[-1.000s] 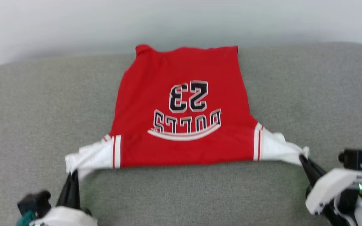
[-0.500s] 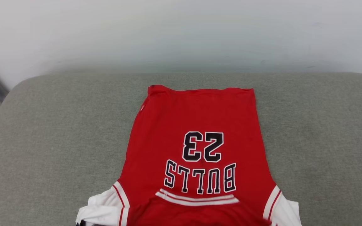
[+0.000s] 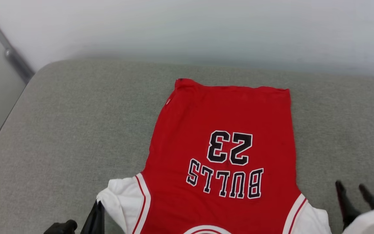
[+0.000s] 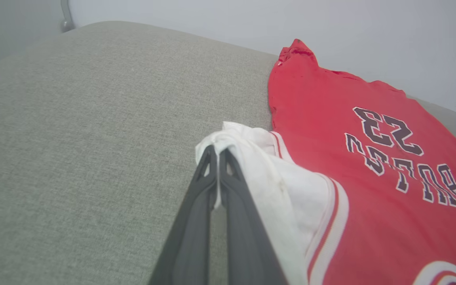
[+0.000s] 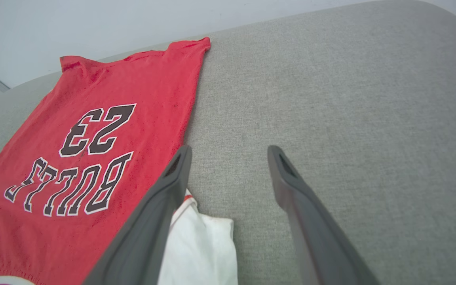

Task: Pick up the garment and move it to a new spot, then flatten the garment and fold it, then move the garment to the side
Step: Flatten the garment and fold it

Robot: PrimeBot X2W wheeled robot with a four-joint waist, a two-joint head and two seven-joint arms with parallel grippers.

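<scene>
Left gripper and right gripper have long, tapering dark-grey fingers, plus a white wrist shell.

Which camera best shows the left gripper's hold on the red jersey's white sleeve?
Left wrist view: the left gripper pinches the bunched white sleeve close up. The head view catches it at the bottom edge; the right wrist view shows the other sleeve.

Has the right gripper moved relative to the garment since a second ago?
Yes. The right gripper released the garment and now stands open over the grey cushion, right of the sleeve.
</scene>
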